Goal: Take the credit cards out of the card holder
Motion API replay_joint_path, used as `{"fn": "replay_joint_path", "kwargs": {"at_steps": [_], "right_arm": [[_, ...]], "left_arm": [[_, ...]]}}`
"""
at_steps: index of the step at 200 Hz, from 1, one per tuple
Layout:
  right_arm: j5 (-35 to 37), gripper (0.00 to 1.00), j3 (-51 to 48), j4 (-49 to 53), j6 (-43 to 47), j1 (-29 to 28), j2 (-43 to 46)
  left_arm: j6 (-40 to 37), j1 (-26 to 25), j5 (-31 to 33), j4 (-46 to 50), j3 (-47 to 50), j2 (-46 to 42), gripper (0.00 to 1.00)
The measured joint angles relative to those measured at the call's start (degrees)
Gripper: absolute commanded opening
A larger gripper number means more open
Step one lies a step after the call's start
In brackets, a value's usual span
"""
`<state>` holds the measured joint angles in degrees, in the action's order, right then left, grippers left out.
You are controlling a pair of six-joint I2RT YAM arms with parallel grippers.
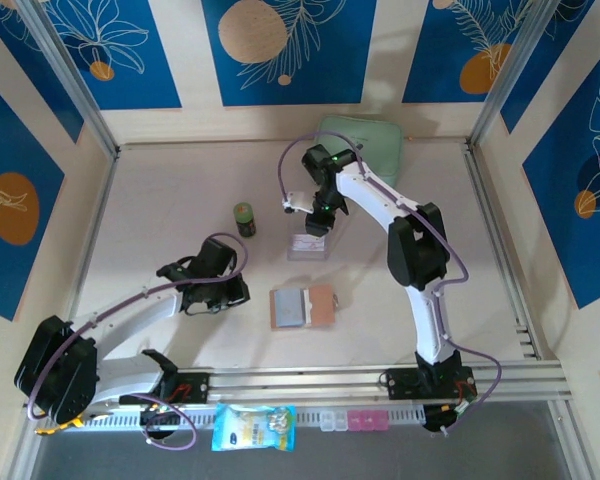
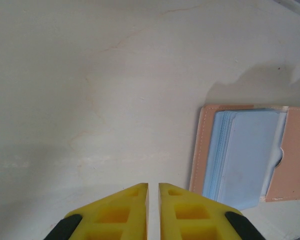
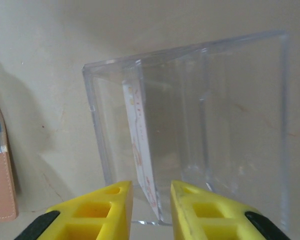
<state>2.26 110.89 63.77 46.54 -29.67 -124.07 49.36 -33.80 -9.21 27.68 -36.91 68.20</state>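
Nothing here can actually be read. The card (image 3: 139,145) standing on edge in the clear plastic tray (image 3: 240,100) carries small reddish printed marks, too blurred to make out. The blue packet (image 1: 253,427) at the worktop's near edge and the small green can (image 1: 244,218) both bear print, but it is too small to read.

Robot lab test cell, pale table (image 1: 160,190) walled by blue leaf-print panels (image 1: 340,60), aluminium rails (image 1: 330,380)

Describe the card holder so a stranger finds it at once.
Start at the middle of the pale table. Just nearer than the clear tray lies the card holder, opened flat. Only it is tan, with pale blue-grey pockets.
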Motion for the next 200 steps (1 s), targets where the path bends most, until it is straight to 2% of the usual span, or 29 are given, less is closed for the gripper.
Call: {"fn": "replay_joint_path", "kwargs": {"at_steps": [113,143,200], "right_arm": [[4.1,0.30,-7.2,-10.9,-5.7,-0.3,2.4],[4.2,0.34,-9.3,-12.3,-6.6,-0.7,2.4],[4.5,0.35,-10.2,-13.7,-7.3,-0.9,2.4]], "left_arm": [[0.0,0.0,-0.4,-1.5,0.0,1.0,0.13],[0.0,0.0,-0.4,-1.5,0.0,1.0,0.13],[0.0,0.0,-0.4,-1.5,0.0,1.0,0.13]]}}
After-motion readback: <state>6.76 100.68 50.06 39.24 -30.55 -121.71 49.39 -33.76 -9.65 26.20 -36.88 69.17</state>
